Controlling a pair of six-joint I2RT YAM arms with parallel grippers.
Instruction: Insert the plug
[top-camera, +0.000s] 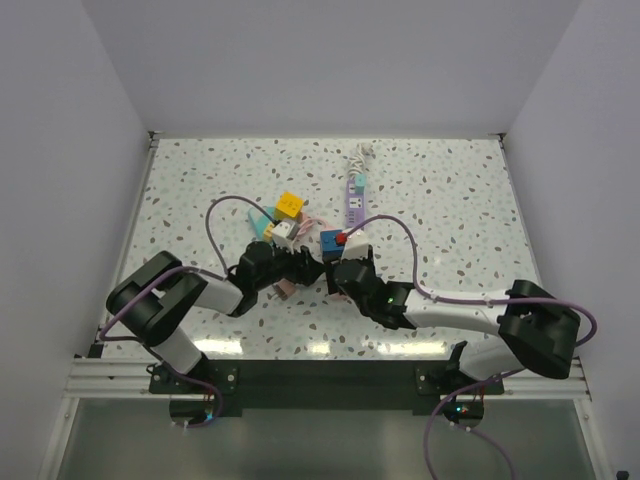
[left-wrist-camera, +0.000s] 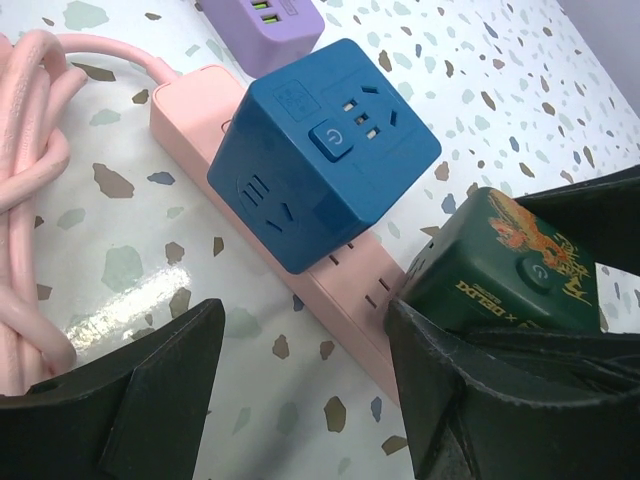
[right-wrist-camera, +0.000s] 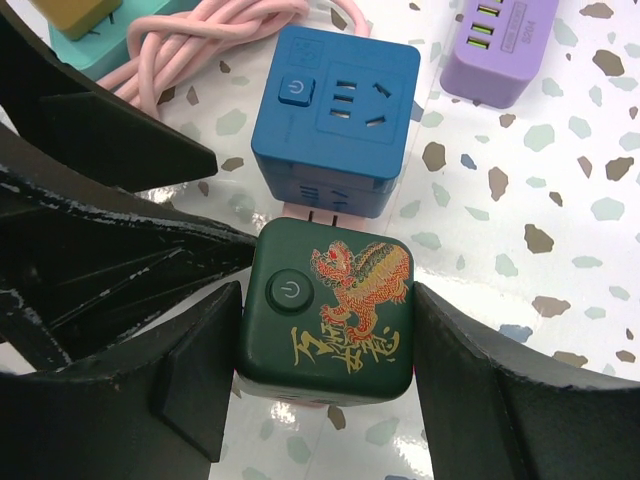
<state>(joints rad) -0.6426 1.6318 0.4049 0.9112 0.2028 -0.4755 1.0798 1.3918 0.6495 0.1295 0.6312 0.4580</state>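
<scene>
**Speckled table, two grippers, one green plug**

White table (top-camera: 450, 200) with little dark spots lies under both arms, and white walls stand around it. The two grippers meet near the middle of it.

The right gripper (right-wrist-camera: 328, 292) holds the green cube plug (right-wrist-camera: 330, 330). One black finger presses on each side of the cube. The cube has a round button and a red and gold dragon on top. It sits right over the pink power strip (left-wrist-camera: 185, 115). A bit of pink shows just past the fingertips and a bit more under the cube. I cannot tell if its pins are in the holes.

Just past the right fingertips, a blue cube (right-wrist-camera: 335, 115) sits on the same pink strip, very close to the green one. Farther out and to the right lies a purple strip (right-wrist-camera: 505, 45). Out to the left is a twisted pink cord (right-wrist-camera: 200, 35).

The left gripper (left-wrist-camera: 300, 330) is wide apart and holds nothing. The pink strip runs between its fingers. The green cube is just beside its right finger (left-wrist-camera: 470, 400).
</scene>
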